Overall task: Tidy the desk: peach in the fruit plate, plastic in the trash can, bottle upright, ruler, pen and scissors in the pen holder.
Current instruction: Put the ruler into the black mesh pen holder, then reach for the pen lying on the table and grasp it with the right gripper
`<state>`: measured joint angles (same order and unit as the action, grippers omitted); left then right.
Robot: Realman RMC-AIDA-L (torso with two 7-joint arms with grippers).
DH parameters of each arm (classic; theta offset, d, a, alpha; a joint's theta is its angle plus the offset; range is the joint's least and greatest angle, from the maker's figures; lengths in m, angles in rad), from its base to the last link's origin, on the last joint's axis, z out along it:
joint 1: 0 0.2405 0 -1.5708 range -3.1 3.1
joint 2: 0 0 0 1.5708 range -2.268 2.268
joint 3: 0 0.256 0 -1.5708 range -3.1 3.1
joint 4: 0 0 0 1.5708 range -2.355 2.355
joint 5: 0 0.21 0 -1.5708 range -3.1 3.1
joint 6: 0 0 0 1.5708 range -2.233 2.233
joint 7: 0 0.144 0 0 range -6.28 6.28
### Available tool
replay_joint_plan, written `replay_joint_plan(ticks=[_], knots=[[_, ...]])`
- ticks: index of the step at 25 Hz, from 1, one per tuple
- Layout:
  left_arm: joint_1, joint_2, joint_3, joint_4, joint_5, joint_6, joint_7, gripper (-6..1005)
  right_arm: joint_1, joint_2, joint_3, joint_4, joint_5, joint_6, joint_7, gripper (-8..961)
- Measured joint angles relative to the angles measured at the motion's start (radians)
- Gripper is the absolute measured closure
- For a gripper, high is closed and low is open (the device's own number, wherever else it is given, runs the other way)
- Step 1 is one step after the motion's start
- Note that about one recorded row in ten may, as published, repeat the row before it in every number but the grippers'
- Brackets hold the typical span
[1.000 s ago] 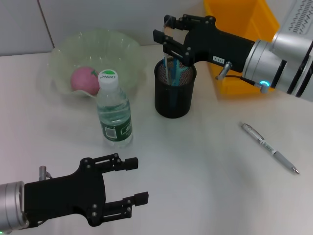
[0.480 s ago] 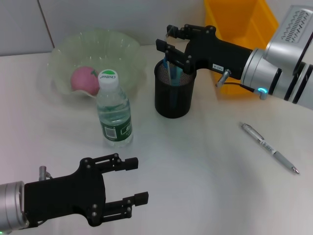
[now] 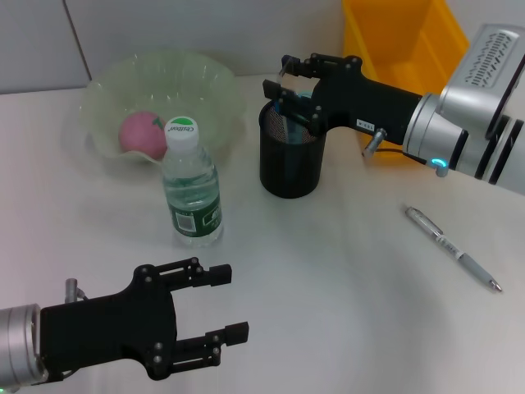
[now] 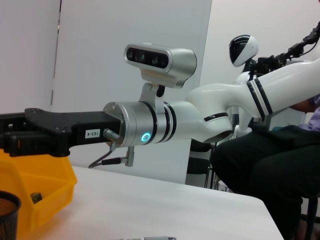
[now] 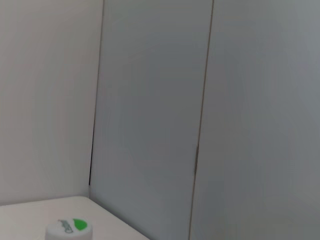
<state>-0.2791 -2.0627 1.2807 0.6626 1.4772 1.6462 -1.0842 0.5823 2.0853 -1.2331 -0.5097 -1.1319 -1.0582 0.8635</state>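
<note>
Here the right claw hovers just above the far rim of the black mesh pen holder, its black fingers partly closed on something between them. Inside the holder, directly beneath the claw, blue-handled items stand upright, barely showing above the rim; whether they are scissors or a ruler cannot be told. The holder stands on the white worktop, just beside the yellow plastic bin that sits behind the right arm.

The silver ballpoint pen lies flat on the worktop, well apart from the right claw and off to the right of the holder, angled diagonally.

The clear plastic water bottle with a white-and-green cap stands upright to the left of the holder, just in front of the pale green translucent fruit plate. The pink peach rests inside that plate, partly behind the bottle's cap.

The left claw hangs low over the near edge of the worktop, fingers parted and empty, near the bottle but not touching it.

In the left wrist view the right arm stretches over the yellow bin, with the holder's rim at the corner.
</note>
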Motion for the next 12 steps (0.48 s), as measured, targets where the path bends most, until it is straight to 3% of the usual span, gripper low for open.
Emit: replay_joint_plan(ticks=[12], knots=[[0.000, 0.001, 0.001, 0.000, 0.002, 0.002, -0.002, 304, -0.020, 0.000, 0.036, 0.014, 0.047, -0.049, -0.001, 341]])
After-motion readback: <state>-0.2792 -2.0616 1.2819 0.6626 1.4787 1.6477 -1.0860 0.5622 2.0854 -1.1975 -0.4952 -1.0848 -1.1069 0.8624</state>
